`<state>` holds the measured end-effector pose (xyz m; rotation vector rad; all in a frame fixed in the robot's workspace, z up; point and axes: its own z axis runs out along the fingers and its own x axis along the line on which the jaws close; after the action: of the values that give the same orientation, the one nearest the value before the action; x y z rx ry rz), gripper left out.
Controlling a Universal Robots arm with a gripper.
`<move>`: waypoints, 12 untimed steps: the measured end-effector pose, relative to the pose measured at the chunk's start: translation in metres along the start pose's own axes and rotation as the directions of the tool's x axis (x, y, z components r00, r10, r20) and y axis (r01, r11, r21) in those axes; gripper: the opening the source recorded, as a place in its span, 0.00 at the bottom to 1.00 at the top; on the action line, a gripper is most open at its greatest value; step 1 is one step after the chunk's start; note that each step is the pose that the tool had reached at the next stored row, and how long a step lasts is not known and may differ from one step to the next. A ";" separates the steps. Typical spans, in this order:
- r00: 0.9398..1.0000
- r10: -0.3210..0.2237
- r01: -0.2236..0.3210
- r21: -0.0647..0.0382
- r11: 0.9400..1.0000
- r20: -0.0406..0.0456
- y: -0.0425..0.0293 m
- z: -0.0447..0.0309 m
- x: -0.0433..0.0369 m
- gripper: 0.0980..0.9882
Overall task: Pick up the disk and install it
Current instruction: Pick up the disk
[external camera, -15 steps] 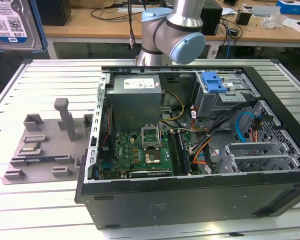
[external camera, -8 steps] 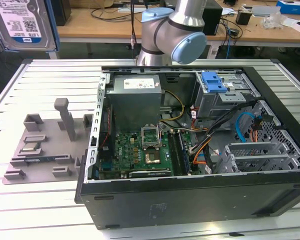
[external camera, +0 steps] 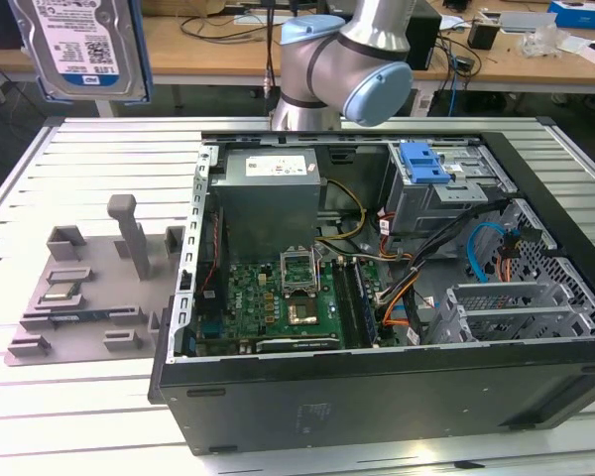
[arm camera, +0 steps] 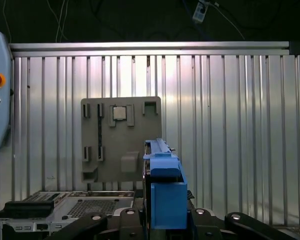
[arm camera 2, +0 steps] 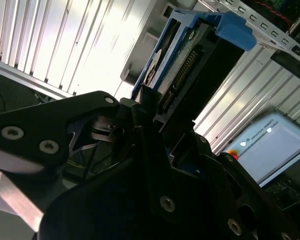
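The gripper (arm camera: 162,222) clamps the disk (arm camera: 162,172), long axis pointing straight outward. Grey fixture plate (arm camera: 121,137) lies beyond its tip; computer case (arm camera: 85,205) beside the gripper.

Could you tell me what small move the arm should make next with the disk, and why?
Probably a short carry toward the exterior view's right. The gripper is shut on the disk, raised at that view's upper left, while the drive cage sits inside the open case, toward its right.

Silver-grey disk (external camera: 84,45) aloft, upright, label showing, blue side rails.
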<state>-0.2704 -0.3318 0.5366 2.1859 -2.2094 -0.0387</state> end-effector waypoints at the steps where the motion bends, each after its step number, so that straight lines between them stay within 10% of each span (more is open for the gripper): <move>1: 1.000 0.000 0.000 0.000 1.000 0.000 -0.0035 -0.0002 0.0000 0.30; 12: 1.000 0.000 0.000 0.000 1.000 0.000 -0.0585 -0.0021 -0.0006 0.30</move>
<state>-0.2118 -0.3318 0.5363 2.1858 -2.2094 -0.0387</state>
